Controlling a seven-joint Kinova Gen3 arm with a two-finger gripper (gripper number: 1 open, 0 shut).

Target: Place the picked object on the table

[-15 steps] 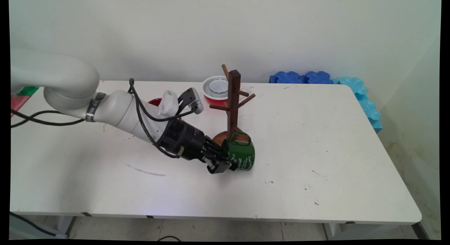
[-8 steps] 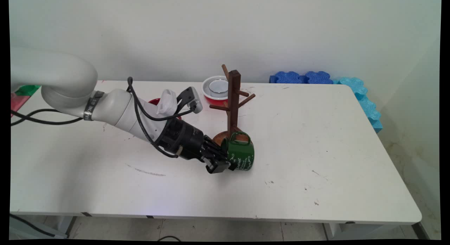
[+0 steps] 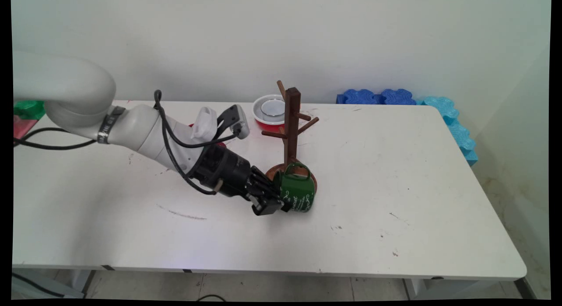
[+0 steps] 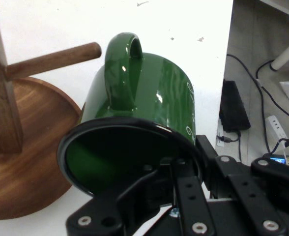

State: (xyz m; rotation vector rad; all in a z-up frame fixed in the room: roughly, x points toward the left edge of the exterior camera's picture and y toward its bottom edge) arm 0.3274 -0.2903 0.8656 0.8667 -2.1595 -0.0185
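My gripper is shut on the rim of a dark green mug, one finger inside it and one outside. The mug is tipped on its side with its handle up and its mouth toward the hand; in the hand view the green mug fills the middle above my gripper. It sits right against the round base of a brown wooden mug tree, low over the white table. The tree's base and one peg show to the mug's left.
A red bowl with a white inside stands behind the tree. Another red thing is mostly hidden behind the arm. Dark blue foam pieces and light blue ones line the far right edge. Green and red items lie at the left edge.
The arm has drawn slightly left and up, and the green mug has moved a little left with it, keeping about the same tilt.
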